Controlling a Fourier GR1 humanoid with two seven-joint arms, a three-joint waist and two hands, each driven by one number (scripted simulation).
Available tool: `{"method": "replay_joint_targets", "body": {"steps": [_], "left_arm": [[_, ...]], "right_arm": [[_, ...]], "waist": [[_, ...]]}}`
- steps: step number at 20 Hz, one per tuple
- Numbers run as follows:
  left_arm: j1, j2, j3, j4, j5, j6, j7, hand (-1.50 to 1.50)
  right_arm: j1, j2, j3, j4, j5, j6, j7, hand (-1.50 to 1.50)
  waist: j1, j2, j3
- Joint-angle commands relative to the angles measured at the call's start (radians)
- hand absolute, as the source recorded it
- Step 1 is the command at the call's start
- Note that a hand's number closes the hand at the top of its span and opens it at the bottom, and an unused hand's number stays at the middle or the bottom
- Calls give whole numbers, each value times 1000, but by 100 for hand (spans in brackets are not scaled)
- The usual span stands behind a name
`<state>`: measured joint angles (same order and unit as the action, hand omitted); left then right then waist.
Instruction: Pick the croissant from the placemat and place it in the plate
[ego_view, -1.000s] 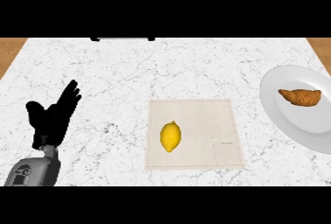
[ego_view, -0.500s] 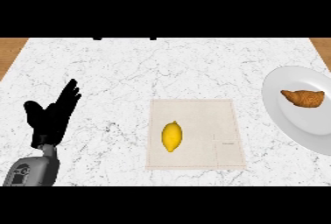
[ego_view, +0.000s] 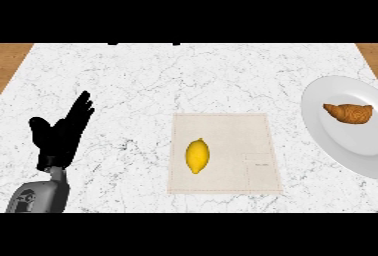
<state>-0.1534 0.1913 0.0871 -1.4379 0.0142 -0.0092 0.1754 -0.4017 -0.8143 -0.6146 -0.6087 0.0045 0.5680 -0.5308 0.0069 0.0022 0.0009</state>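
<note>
Sitting on the plate (ego_view: 336, 150), the croissant (ego_view: 348, 112) looks placed; the left hand (ego_view: 63, 132), fingers straight and empty, might wrongly take the lemon (ego_view: 197, 156) off the placemat (ego_view: 229, 132)

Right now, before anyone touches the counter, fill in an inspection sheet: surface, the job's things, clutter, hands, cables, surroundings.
Surface: white marbled counter, no spills seen.
Job's things: croissant lies on the white plate at the right edge; the beige placemat lies flat mid-counter, apart from the plate, with no croissant on it.
Clutter: one lemon on the placemat's left half.
Hands: left hand open, fingers up, resting at the left, holding nothing; right hand not in view.
Cables: nothing seen.
Surroundings: brown wood shows past the counter's far corners.
</note>
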Motion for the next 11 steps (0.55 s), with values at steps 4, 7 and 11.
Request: {"method": "replay_joint_targets", "body": {"steps": [4,7,11], "left_arm": [[-31,10,22,60,-6,-10,-13,0],[-4,-33,-11,-12,-24,25,12,0],[-67,-21,3,62,-23,8,-15,0]], "right_arm": [[-21,-76,38,195,56,17,-179,-150],[-25,-88,59,234,79,-12,-209,-150],[-33,-120,84,286,101,2,-225,-150]], "waist": [[6,3,1],[11,3,2],[9,6,2]]}}
